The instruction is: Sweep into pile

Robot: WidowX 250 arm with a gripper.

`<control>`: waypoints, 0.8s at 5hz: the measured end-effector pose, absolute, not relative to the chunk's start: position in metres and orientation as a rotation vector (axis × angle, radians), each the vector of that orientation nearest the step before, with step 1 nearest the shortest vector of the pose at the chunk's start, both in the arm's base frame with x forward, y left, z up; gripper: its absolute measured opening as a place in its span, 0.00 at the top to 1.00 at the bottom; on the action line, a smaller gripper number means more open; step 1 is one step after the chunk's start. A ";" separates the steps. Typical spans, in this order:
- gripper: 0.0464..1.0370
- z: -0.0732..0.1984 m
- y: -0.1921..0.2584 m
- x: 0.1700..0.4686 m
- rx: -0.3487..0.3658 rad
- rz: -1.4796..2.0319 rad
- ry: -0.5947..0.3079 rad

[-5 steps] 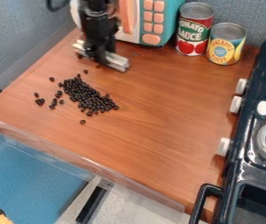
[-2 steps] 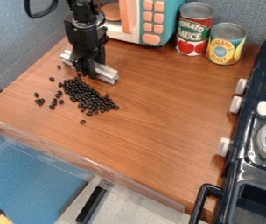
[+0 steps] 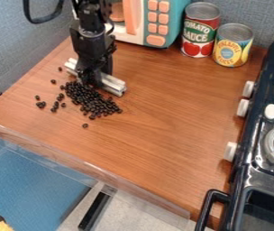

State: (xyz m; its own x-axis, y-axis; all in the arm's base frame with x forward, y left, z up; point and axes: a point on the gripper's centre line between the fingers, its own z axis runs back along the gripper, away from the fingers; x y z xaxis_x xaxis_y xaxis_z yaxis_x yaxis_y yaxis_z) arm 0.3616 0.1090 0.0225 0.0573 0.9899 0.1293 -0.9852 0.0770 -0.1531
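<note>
The black gripper (image 3: pixel 95 80) hangs down at the upper left of the wooden counter, shut on a pale grey bar (image 3: pixel 114 84). Both ends of the bar stick out past the gripper, slanting from upper left to lower right. Directly below the bar lies a dense patch of small black beans (image 3: pixel 92 102), its upper edge against or just under the gripper; whether they touch, I cannot tell. Several stray beans (image 3: pixel 41 104) are scattered left of the patch, and a single one (image 3: pixel 85 126) sits below it. The gripper and bar may hide some beans.
A toy microwave (image 3: pixel 156 22), a tomato sauce can (image 3: pixel 200 30) and a yellow can (image 3: pixel 233 45) stand along the back. The dark toy stove (image 3: pixel 257 167) borders the right side. A clear strip (image 3: pixel 94 170) edges the counter's front; a blue-grey wall (image 3: pixel 19 45) rises at left.
The gripper has come down from the back of the counter to the beans' upper edge, bringing the bar along. Since the middle frame it has shifted slightly right and downward. The visible beans look unmoved.
</note>
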 end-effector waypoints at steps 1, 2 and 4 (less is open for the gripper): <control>0.65 0.022 0.108 0.353 -0.016 1.529 -0.224; 0.65 0.021 0.107 0.350 -0.024 1.522 -0.230; 0.65 0.062 0.094 0.370 -0.160 1.381 -0.329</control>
State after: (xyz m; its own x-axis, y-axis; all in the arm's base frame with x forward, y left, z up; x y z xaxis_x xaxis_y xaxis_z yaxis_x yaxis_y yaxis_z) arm 0.3697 0.0941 0.0615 0.1527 0.9790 0.1350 -0.9346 0.1875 -0.3023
